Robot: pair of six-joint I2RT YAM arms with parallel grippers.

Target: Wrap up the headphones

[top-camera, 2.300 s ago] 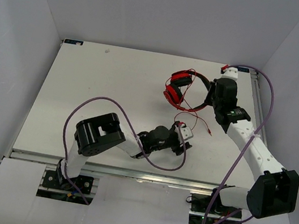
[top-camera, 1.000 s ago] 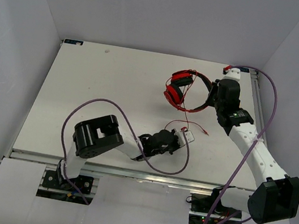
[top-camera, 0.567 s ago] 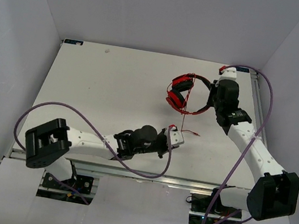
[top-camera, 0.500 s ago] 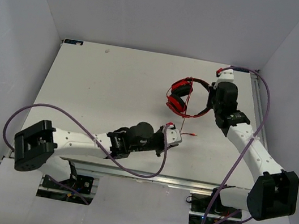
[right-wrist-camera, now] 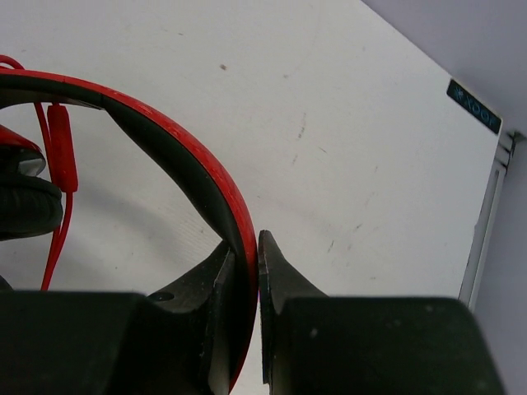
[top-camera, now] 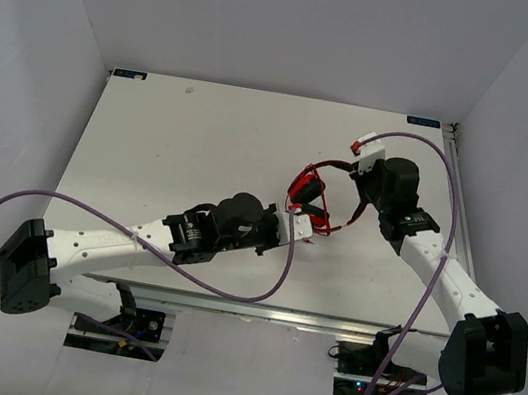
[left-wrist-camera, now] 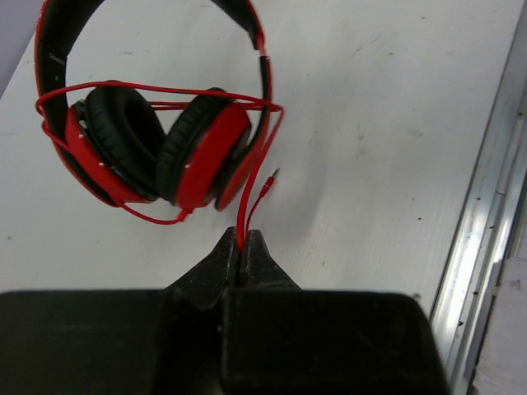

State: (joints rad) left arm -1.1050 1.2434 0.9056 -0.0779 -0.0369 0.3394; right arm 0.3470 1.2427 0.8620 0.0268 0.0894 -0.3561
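Clamping the headphones point(top-camera: 313, 194) by the headband point(right-wrist-camera: 189, 160) in the right pincer point(right-wrist-camera: 245, 247), over the right half of the desk point(top-camera: 201, 147); pinching the cord point(left-wrist-camera: 244, 210) near its plug point(left-wrist-camera: 272, 175) in the closed left pincer point(left-wrist-camera: 241, 247); showing a blue corner label point(right-wrist-camera: 473, 105), writing too small to read

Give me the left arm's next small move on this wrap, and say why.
Probably sweep the left gripper around the earcups once more. It is shut on the cord just short of the plug, one loop already circles the earcups, and the right gripper clamps the headband to steady them. Free cord is short, so keep it tight.
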